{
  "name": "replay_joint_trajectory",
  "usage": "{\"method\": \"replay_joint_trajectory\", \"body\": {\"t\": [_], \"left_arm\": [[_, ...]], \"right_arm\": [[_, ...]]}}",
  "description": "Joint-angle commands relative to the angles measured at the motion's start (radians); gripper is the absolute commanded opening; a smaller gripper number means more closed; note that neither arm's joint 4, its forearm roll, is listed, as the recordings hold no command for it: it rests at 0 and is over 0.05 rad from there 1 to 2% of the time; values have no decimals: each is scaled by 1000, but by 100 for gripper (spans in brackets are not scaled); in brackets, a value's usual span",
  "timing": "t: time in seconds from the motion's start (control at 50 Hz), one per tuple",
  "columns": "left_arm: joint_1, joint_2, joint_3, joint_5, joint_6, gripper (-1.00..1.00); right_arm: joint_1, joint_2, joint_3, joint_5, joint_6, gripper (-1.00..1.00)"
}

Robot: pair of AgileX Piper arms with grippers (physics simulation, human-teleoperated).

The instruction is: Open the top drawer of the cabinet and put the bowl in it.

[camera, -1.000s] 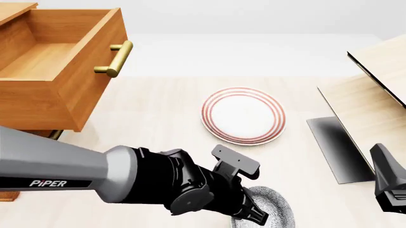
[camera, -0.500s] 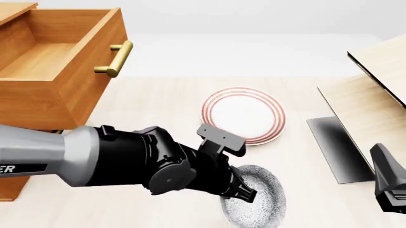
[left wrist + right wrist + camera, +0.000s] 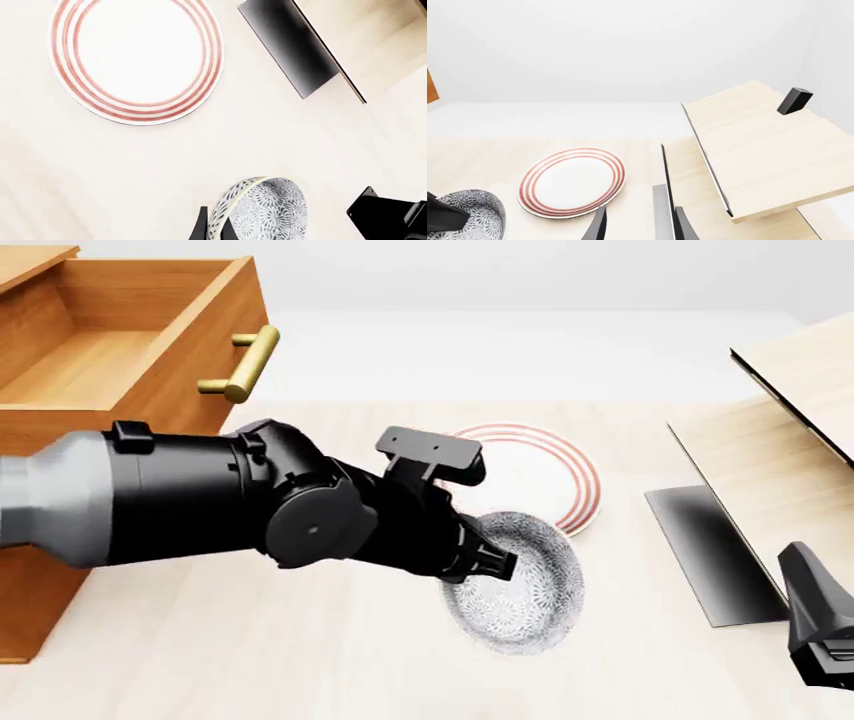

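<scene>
The top drawer (image 3: 120,370) of the cabinet (image 3: 16,635) stands pulled out at the far left, its brass handle (image 3: 240,365) facing the table. My left gripper (image 3: 491,565) is shut on the rim of the speckled bowl (image 3: 518,590), which hangs tilted above the table in front of the plate. In the left wrist view the bowl (image 3: 263,210) sits between the fingers (image 3: 199,226). From the right wrist the bowl (image 3: 467,215) shows at the edge. The right gripper (image 3: 640,227) is open and holds nothing, low at the right.
A white plate with red rings (image 3: 534,475) lies mid-table, partly behind the bowl and the left arm. A pale wooden structure (image 3: 787,430) with a dark panel (image 3: 707,550) fills the right side. The right arm (image 3: 817,625) rests near the front right corner.
The left arm has lifted the bowl off the table's front edge and carried it up and away toward the plate. The right arm has stayed still.
</scene>
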Motion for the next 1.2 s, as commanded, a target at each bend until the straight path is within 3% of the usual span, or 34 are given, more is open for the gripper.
{"method": "replay_joint_trajectory", "body": {"t": [0.02, 0.42, 0.46, 0.5, 0.98, 1.2], "left_arm": [[39, -17, -86, 65, 21, -100], [108, -9, -265, 191, 34, -100], [80, 0, -294, 195, 1, -100], [112, 0, -310, 222, 32, -100], [230, 62, -584, 428, 90, -100], [267, 92, -721, 509, 85, -100]], "right_arm": [[-1, 1, 0, 0, 0, 100], [-1, 1, 0, 0, 0, 100], [-1, 1, 0, 0, 0, 100], [-1, 1, 0, 0, 1, 100], [-1, 1, 0, 0, 0, 100], [-1, 1, 0, 0, 0, 100]]}}
